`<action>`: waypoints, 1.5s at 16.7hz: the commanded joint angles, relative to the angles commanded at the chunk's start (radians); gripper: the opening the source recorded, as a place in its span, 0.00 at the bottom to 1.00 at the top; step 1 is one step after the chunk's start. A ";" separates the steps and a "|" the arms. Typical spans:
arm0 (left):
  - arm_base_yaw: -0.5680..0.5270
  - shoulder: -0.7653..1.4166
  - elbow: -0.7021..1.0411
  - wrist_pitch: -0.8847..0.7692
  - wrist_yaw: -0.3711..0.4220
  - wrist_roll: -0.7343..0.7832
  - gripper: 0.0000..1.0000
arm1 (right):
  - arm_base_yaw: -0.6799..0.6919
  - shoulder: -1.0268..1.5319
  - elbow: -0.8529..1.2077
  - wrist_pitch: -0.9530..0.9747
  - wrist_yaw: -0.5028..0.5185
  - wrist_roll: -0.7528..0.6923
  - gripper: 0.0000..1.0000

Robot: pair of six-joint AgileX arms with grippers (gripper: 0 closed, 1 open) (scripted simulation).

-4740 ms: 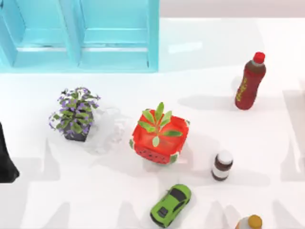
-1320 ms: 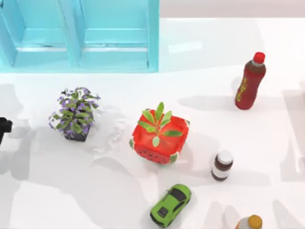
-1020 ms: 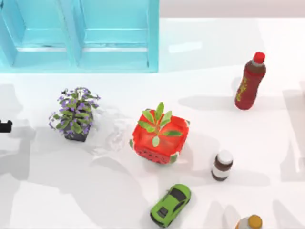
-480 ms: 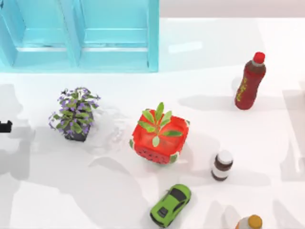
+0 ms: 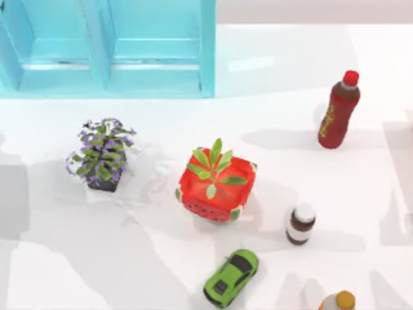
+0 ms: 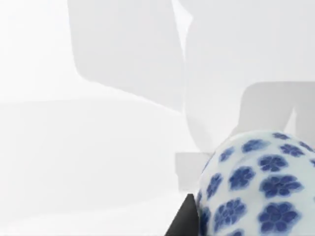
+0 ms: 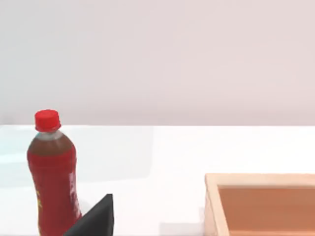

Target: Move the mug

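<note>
The mug (image 5: 150, 175) is a white, rounded shape with blue flowers. It is at my left gripper, out of the top view. A dark corner of my left gripper (image 6: 184, 220) shows in the left wrist view beside the mug. A dark corner of my right gripper (image 7: 96, 219) shows in the right wrist view near the red bottle (image 7: 53, 174).
A turquoise cabinet (image 5: 110, 45) runs along the back left. A red bottle (image 5: 338, 110) stands at the back right, and a dark jar with a white lid (image 5: 301, 223) right of the planter. A green toy car (image 5: 231, 278) and an orange-capped bottle (image 5: 339, 301) sit at the front. A wooden box (image 7: 261, 204) lies by the right arm.
The dark piece of my left arm at the top view's left edge has drawn back out of the picture, and its shadows have shifted on the table. The mug is at my left gripper.
</note>
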 joint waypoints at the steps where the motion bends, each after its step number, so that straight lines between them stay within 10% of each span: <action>1: 0.042 0.023 0.065 -0.037 0.000 0.042 0.00 | 0.000 0.000 0.000 0.000 0.000 0.000 1.00; 9: 0.310 0.143 0.428 -0.257 0.003 0.303 0.00 | 0.000 0.000 0.000 0.000 0.000 0.000 1.00; 25: 0.314 0.199 0.251 -0.024 0.004 0.308 0.00 | 0.000 0.000 0.000 0.000 0.000 0.000 1.00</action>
